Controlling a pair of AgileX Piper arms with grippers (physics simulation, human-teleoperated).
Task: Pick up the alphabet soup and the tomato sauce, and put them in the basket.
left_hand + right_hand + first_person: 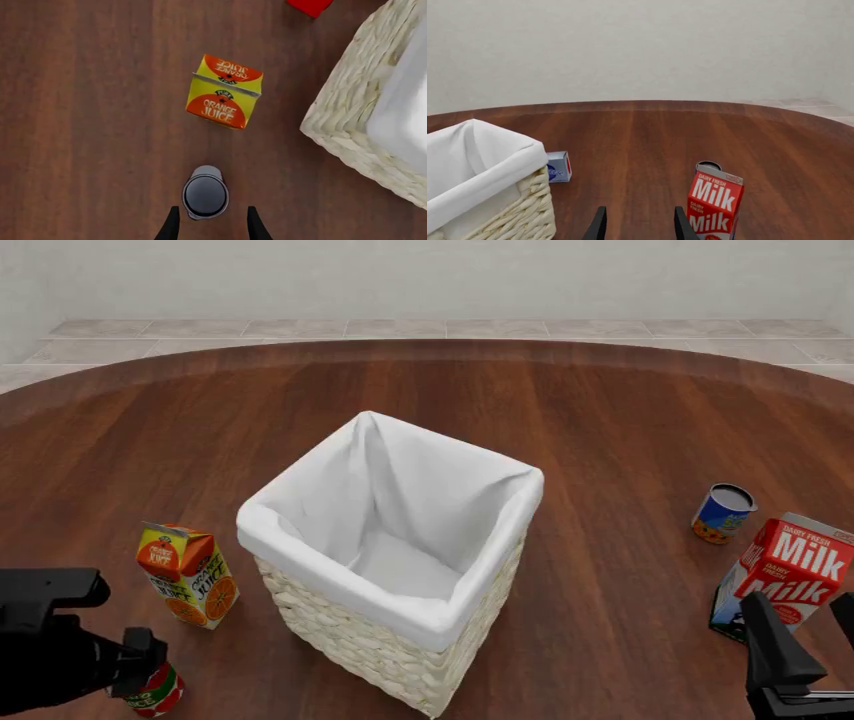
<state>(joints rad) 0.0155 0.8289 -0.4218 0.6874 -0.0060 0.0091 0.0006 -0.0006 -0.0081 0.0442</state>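
Red-labelled tomato sauce (158, 690) stands on the tabletop (614, 430) by the orange juice carton (187, 574), under the left claw (213, 222); its fingers are spread over the silver lid, likely lining up a top grasp. Alphabet soup (723, 513) sits far right behind the milk carton (785, 576). Right claw (639, 224) hangs spread, empty, near the milk. Basket (347, 625) centre, nothing inside.

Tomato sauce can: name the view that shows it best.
The left wrist view: the tomato sauce stands fully visible, lid up, by the fingers. The right wrist view shows only its rim behind the carton. The left wrist view misses it.
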